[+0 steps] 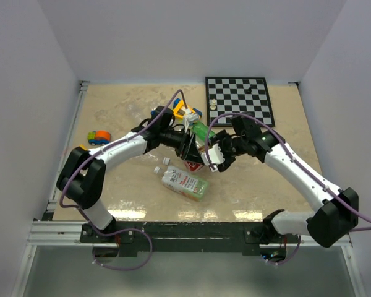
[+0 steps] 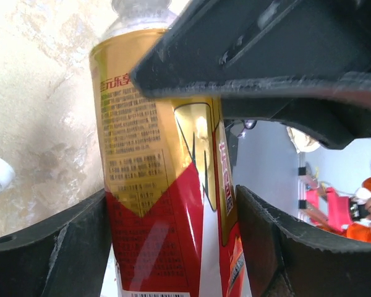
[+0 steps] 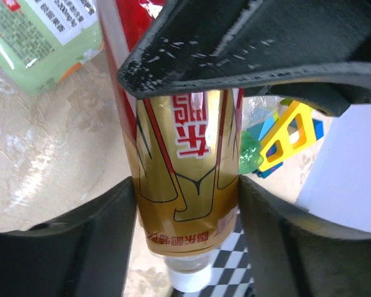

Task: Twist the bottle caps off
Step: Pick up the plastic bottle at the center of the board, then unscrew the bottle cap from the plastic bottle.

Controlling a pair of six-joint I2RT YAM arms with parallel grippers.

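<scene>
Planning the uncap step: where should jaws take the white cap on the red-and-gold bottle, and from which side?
Probably across the white cap's round side wall, coming end-on along the red-and-gold bottle's axis. The cap pokes out free past the right gripper, whose jaws flank the body, leaving that end open.

I see open tabletop [image 1: 111,105] near right and far left; red-gold bottle [image 2: 167,185] blocks centre, lying bottle [image 1: 185,184] just nearer, toy car [image 1: 99,137] left, checkerboard [image 1: 239,101] far right.

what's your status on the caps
Left gripper and right gripper both clamped on gold bottle. White cap still on. Green bottle lies nearby, not blocking.
</scene>
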